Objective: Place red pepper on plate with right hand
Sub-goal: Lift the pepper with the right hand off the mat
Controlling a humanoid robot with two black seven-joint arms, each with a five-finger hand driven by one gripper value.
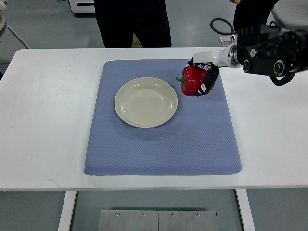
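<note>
Right robot hand (206,77) grips red pepper (192,81) just beside the plate (146,102) rim.

blue mat (159,144) on white table (43,120) | person (132,21) behind

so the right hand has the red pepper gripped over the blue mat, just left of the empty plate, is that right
Not quite. In the top view the right hand does grip the red pepper over the blue mat, but it is just right of the empty plate, not left of it.
</note>
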